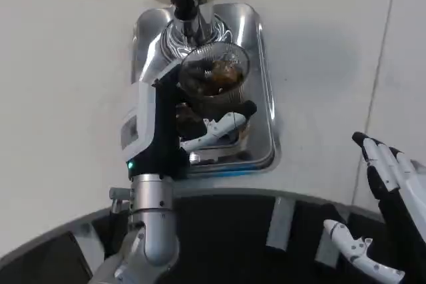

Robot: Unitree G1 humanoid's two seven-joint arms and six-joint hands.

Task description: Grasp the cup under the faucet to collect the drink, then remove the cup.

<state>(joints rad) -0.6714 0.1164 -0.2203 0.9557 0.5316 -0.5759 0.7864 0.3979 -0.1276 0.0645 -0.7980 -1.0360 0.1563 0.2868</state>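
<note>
Keeping the cup [214,79] level under the faucet [186,6] matters; left hand [193,121] fingers are closing around it, right hand [389,184] fingers are apart.

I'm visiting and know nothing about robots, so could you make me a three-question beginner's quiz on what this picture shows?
1. True or false: the cup already has dark drink in it.
2. Which hand is closing around the cup? A) left hand B) right hand C) both
3. What does the cup stand over, beneath the faucet?

Key
1. True: dark liquid shows through the clear cup.
2. A: the left hand's fingers are closing around the cup, while the right hand waits open off to the side above the white table.
3. A shiny metal tray.
</note>
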